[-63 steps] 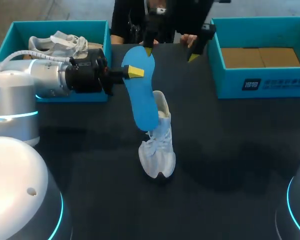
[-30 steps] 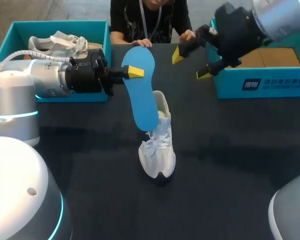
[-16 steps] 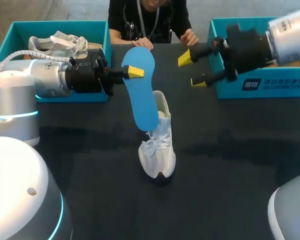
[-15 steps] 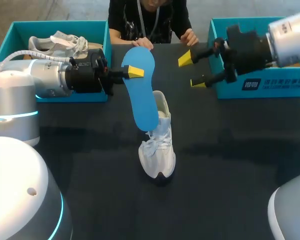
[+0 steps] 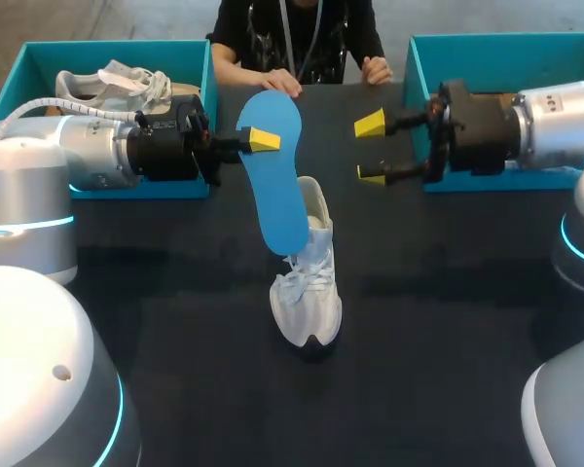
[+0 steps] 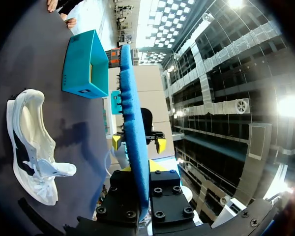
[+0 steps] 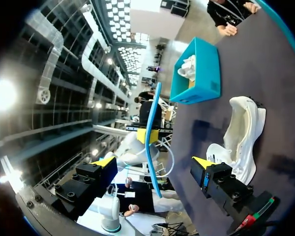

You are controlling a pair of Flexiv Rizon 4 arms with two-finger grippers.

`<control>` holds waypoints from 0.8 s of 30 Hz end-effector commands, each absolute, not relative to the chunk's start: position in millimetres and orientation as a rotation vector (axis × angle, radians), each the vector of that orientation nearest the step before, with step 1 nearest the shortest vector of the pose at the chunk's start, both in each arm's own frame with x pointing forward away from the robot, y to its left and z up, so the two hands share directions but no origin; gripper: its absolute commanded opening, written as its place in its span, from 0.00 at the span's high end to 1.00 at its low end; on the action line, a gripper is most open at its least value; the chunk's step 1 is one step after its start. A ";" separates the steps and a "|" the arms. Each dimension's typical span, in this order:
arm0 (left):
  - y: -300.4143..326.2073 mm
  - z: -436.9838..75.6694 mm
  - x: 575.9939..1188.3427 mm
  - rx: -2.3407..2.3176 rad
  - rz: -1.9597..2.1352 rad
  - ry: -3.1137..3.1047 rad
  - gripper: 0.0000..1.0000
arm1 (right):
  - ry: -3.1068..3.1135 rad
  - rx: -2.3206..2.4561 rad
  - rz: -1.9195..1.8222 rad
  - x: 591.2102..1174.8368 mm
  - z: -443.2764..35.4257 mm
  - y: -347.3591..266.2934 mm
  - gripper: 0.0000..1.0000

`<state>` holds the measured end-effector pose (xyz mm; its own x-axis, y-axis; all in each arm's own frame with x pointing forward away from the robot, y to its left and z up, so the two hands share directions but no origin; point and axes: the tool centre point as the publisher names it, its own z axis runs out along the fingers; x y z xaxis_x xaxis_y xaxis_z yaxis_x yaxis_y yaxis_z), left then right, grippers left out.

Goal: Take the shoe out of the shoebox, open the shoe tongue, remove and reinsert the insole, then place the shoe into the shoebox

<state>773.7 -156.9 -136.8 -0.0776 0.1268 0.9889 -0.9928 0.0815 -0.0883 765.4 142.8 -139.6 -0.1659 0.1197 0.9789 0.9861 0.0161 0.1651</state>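
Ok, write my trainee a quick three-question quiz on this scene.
1. True or false: the right end effector is shut on the blue insole.
2. The shoe below the insole is: A) in the left shoebox; B) on the table; C) in the right end effector.
3. Fill in: the left shoebox holds a second white ____.

Key
1. False: it is open and empty; the left end effector holds the insole.
2. B.
3. shoe: the second shoe lies in it.
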 end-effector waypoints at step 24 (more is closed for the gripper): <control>-153.6 -138.9 774.6 0.801 1.385 -1.472 1.00 | -1.416 -1.218 -1.259 769.3 -139.3 148.2 0.00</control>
<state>767.7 -157.1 -135.7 -0.2618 0.1327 0.9559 -0.9547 0.1098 -0.2767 768.2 146.1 -138.6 -0.1536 0.1196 0.9809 0.9881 0.0137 0.1530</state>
